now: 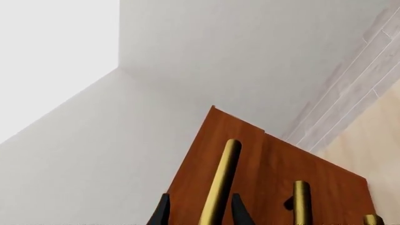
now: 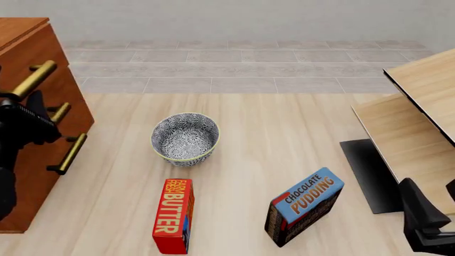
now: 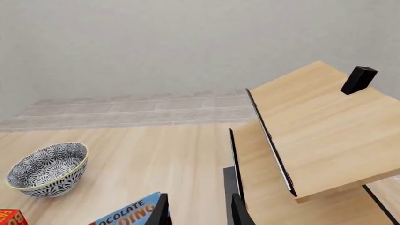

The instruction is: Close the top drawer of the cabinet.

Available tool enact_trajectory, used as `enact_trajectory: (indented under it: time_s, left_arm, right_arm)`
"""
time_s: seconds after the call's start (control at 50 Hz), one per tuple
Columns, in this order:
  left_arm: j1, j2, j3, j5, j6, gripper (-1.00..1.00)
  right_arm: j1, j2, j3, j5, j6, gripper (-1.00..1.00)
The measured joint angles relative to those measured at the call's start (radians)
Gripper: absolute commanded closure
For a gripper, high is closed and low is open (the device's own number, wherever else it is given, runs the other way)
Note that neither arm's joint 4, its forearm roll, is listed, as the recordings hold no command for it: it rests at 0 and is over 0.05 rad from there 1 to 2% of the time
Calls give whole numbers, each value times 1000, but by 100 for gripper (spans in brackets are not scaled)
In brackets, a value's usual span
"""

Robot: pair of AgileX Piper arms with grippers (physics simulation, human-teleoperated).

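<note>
Only up close: left tool fingers astride top drawer handle.

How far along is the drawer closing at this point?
Done: the left gripper has reached the reddish-brown wooden cabinet, its open fingers straddling the top drawer's brass bar handle. In hand: lining up there; whether the fingers touch the bar is unclear. Left: the top drawer protrudes, so pushing it in.

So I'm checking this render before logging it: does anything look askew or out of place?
Only small things: the top drawer front sits proud of the cabinet, so it is not flush, and the chocolate pudding box is turned at an angle. Nothing is spilled or damaged.
</note>
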Motion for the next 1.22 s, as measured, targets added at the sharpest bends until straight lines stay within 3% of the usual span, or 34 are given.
enact_trajectory:
  time_s: [1.22]
  left_arm:
    - [77,-26,27,4,-26,-100]
  right_arm:
    - [32,3,-1,-12,11,-100]
